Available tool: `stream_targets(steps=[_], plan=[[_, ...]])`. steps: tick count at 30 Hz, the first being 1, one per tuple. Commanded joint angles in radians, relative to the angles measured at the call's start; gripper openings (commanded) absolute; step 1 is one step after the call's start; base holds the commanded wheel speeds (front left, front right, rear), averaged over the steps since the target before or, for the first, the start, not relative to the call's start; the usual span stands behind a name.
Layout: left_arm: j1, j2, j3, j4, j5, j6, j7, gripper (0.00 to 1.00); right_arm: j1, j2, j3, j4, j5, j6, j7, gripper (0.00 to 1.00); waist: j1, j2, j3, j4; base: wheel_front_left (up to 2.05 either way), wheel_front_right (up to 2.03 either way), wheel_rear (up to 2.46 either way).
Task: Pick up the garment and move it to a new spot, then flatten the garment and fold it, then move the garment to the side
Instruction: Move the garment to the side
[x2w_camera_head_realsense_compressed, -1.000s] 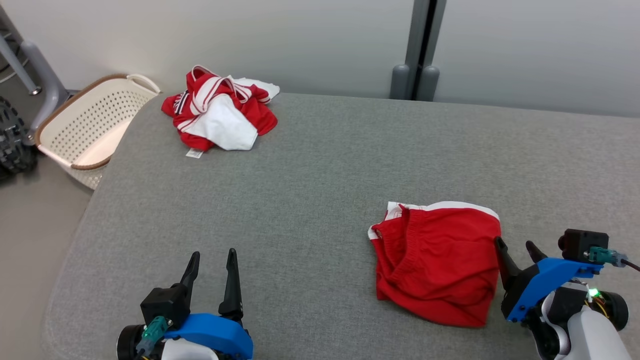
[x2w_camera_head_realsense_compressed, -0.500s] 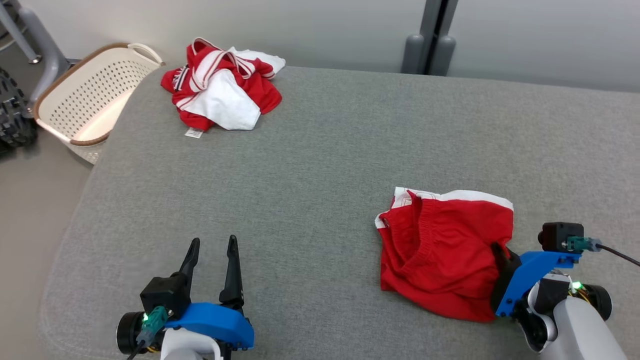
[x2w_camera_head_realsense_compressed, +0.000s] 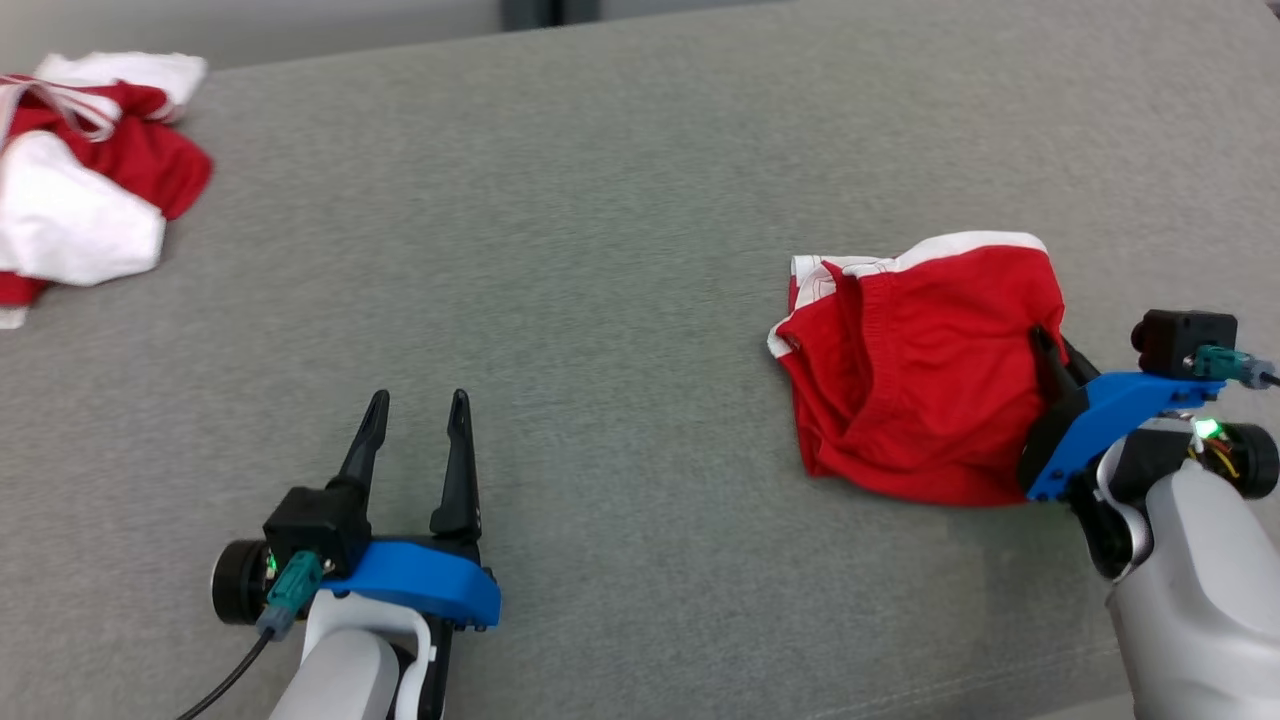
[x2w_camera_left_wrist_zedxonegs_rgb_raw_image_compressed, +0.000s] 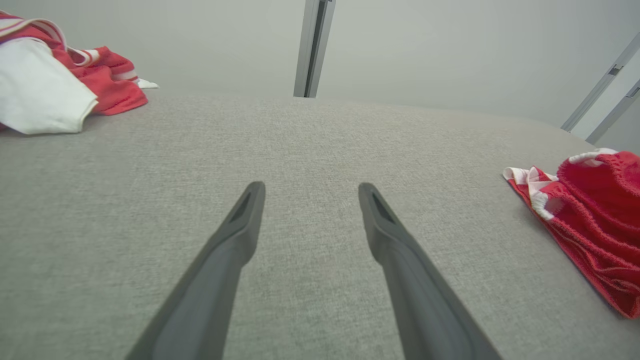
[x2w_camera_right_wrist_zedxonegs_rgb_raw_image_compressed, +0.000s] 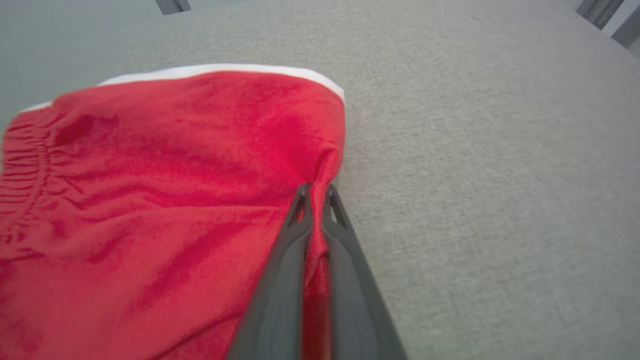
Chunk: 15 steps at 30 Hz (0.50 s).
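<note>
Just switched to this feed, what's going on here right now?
The right gripper is shut on the right edge of the red shorts, which lie folded on the grey padded surface. The left gripper is open above bare surface, holding nothing. Another red and white garment sits bunched at the far left.

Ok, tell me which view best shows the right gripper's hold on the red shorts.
The right wrist view: up close, the right gripper is shut on a pinched fold at the edge of the red shorts. The head view shows it from behind, partly buried in cloth. The left wrist view catches the shorts' waistband end.
</note>
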Motion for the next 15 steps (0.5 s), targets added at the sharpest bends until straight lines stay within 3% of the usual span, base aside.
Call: stream_targets(steps=[1, 8, 15], plan=[[-0.027, 0.009, -0.006, -0.009, 0.011, -0.001, 0.0, 1.0, -0.03, -0.009, -0.006, 0.008, 0.001, 0.0, -0.018, 0.0, -0.0002, -0.0003, -0.007, -0.063, 0.0, 0.0, 0.0], [-0.079, 0.036, -0.028, -0.035, 0.037, -0.007, 0.04, 1.0, -0.092, -0.001, -0.025, 0.057, 0.008, 0.0, -0.077, 0.0, -0.0002, -0.0003, 0.047, -0.176, 0.0, 0.0, 0.0], [-0.09, 0.059, -0.033, -0.06, 0.045, 0.001, 0.063, 1.0, -0.148, -0.009, -0.016, 0.135, -0.009, 0.0, -0.123, 0.0, -0.0002, -0.0003, 0.059, -0.173, 0.0, 0.0, 0.0]])
